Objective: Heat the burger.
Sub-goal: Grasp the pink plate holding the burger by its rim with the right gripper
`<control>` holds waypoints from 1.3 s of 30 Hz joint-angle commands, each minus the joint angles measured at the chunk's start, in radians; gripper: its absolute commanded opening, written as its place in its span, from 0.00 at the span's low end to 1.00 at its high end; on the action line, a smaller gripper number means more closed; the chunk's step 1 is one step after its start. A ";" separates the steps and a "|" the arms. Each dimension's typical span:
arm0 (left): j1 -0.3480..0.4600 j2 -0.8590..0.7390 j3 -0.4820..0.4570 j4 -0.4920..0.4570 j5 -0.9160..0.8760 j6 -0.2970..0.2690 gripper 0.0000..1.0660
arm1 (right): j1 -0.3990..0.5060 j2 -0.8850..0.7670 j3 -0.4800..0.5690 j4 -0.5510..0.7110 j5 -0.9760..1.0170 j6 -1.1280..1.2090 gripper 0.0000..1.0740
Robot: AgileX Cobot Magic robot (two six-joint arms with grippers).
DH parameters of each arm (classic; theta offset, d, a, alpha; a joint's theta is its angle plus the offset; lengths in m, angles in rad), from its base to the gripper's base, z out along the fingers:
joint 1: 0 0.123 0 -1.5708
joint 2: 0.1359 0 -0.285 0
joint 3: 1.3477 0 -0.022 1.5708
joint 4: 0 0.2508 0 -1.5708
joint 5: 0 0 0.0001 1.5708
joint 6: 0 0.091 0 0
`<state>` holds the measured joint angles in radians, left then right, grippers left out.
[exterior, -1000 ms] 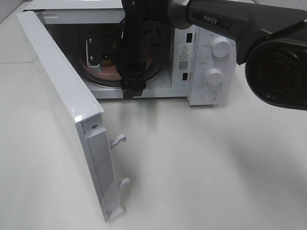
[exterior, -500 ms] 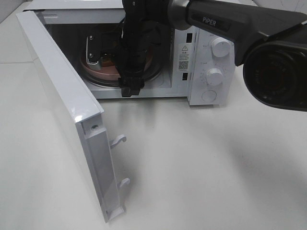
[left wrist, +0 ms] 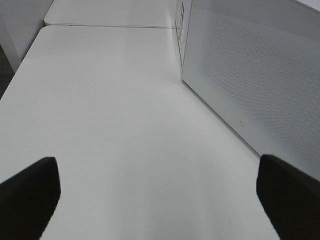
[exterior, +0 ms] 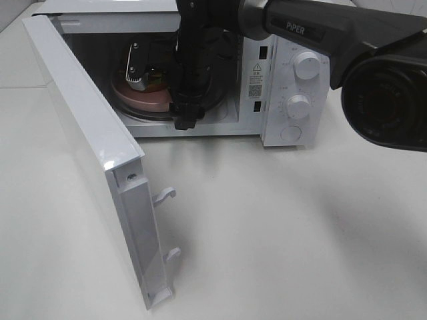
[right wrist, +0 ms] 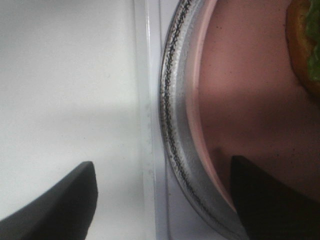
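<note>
The burger [right wrist: 306,45] lies on a pinkish-brown plate [right wrist: 245,100] on the glass turntable [right wrist: 172,115] inside the open white microwave [exterior: 287,80]. Only its brown and green edge shows in the right wrist view. In the high view the plate [exterior: 143,101] shows and the burger [exterior: 155,78] is mostly hidden behind my right arm. My right gripper [right wrist: 162,200] is open and empty above the plate's rim, inside the microwave [exterior: 157,73]. My left gripper [left wrist: 160,200] is open and empty over the bare table.
The microwave door [exterior: 87,133] stands swung open toward the front left, with two latch hooks [exterior: 165,195] sticking out. Its outer face [left wrist: 250,75] is close beside my left gripper. Two knobs [exterior: 307,65] sit on the microwave's right panel.
My right gripper has risen and shifted slightly right inside the microwave, so more of the plate shows. The plate and door have not moved.
</note>
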<state>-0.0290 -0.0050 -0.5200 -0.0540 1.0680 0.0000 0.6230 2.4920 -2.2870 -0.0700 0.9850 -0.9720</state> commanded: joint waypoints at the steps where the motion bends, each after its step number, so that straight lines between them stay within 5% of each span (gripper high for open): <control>1: 0.003 -0.005 0.004 -0.001 0.003 0.000 0.94 | -0.005 -0.001 -0.004 0.001 -0.017 0.009 0.69; 39: 0.003 -0.005 0.004 -0.001 0.003 0.000 0.94 | -0.005 0.042 -0.004 0.031 -0.143 0.006 0.69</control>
<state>-0.0290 -0.0050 -0.5200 -0.0540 1.0680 0.0000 0.6220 2.5270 -2.2880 -0.0500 0.8680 -0.9700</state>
